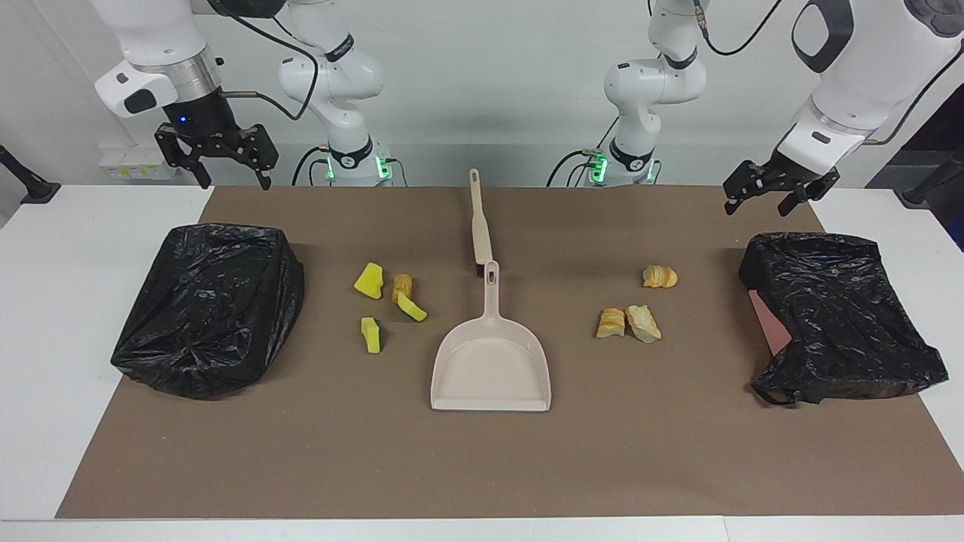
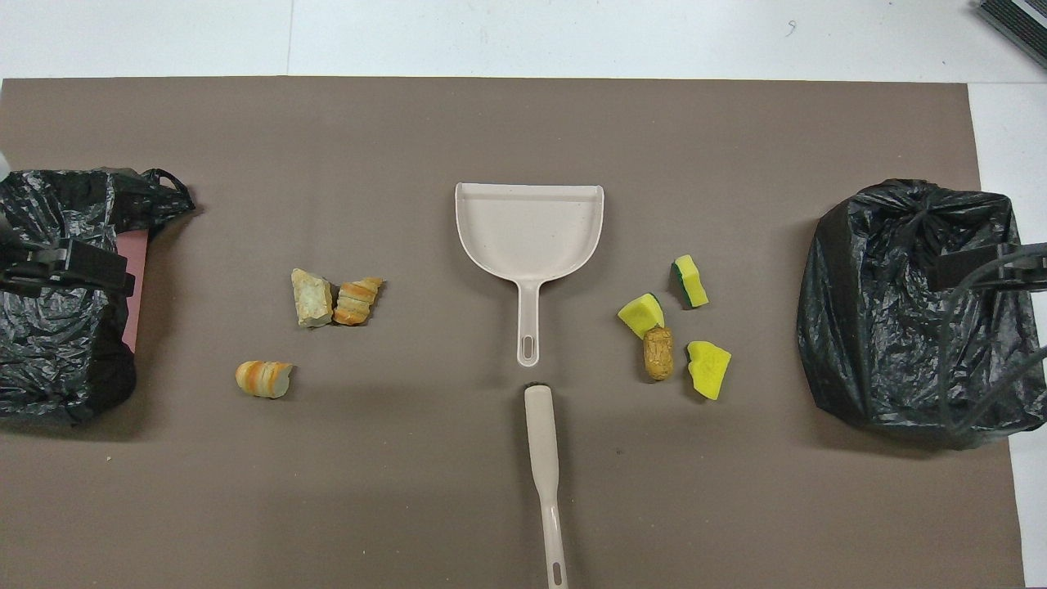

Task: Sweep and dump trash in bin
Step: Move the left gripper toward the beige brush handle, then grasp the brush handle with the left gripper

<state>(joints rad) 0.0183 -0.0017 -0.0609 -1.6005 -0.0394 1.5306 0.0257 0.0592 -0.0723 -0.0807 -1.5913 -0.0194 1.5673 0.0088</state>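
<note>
Three yellow spongy wedges (image 1: 368,280) and a brown lump (image 1: 402,286) of trash lie toward the right arm's end, also in the overhead view (image 2: 641,314). Three tan-orange bread chunks (image 1: 644,323) lie toward the left arm's end (image 2: 312,298). A black-bagged bin (image 1: 211,309) stands at the right arm's end and another bin (image 1: 840,316) at the left arm's end. My right gripper (image 1: 233,179) hangs open over the mat's edge near its bin. My left gripper (image 1: 757,205) hangs open above its bin's nearer edge. Neither holds anything.
A beige dustpan (image 1: 491,369) lies mid-mat, mouth away from the robots, handle toward them. A beige brush (image 1: 480,226) lies in line with that handle, nearer the robots (image 2: 544,458). A brown mat (image 1: 482,467) covers the white table.
</note>
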